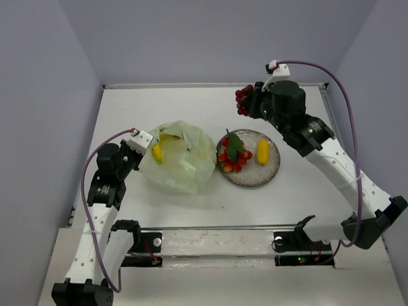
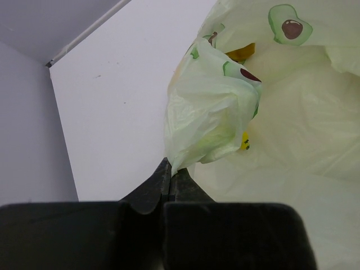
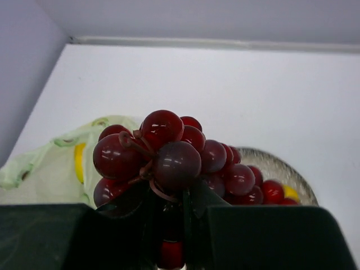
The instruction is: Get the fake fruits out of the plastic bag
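Here the right gripper (image 3: pixel 169 197) pinches the grape bunch (image 3: pixel 169 149) aloft beyond the plate (image 1: pixel 271 173), while the left gripper (image 2: pixel 170 174) clamps a fold of the plastic bag (image 2: pixel 208 112) lying just left of it, a yellow fruit (image 1: pixel 157 153) inside.

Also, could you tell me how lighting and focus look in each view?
Top view: soft, even light, faint shadows by the bag and plate, sharp. Left wrist view: the bag looks bright, slightly washed out. Right wrist view: small glints on the grapes; the plate behind is soft.
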Robot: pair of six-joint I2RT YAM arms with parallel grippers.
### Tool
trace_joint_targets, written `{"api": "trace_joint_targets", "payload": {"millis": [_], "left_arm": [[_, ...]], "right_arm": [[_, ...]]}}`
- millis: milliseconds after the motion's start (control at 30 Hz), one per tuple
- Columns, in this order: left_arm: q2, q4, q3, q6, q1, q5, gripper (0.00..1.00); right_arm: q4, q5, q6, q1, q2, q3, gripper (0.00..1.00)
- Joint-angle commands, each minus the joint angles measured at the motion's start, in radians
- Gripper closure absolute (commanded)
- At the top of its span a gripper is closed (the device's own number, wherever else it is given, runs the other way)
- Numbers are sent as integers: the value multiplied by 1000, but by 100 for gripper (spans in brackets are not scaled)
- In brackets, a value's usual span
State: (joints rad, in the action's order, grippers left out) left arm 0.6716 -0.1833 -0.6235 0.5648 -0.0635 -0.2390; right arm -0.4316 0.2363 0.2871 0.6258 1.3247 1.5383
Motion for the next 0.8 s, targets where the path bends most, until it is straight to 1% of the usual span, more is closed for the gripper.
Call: {"api": "trace_joint_targets", "payload": {"millis": [0, 167, 200, 333, 400, 500, 633, 767], "left_arm": [[0, 38, -10, 9, 2, -28, 100], [0, 41, -1, 10, 2, -36, 100], [0, 42, -1, 10, 2, -36, 100], [0, 45, -2, 12, 1, -37, 100], [-1, 45, -1, 15, 1, -37, 100], [0, 45, 2, 21, 2, -37, 100], [2, 47, 2, 23, 1, -37, 100], [0, 48, 2, 23, 1, -37, 100]], "right_arm": [[-171, 121, 110, -28, -64, -93, 99], [-246, 130, 225, -28, -134, -207, 99], [-266, 135, 245, -28, -156, -249, 99], [-276, 127, 331, -28, -209, -375, 99], [-256, 109, 342, -28, -217, -430, 99], [-219, 69, 351, -28, -223, -467, 99], [-158, 66, 351, -28, -229, -520, 99], [-119, 93, 331, -37, -184, -549, 99]]}}
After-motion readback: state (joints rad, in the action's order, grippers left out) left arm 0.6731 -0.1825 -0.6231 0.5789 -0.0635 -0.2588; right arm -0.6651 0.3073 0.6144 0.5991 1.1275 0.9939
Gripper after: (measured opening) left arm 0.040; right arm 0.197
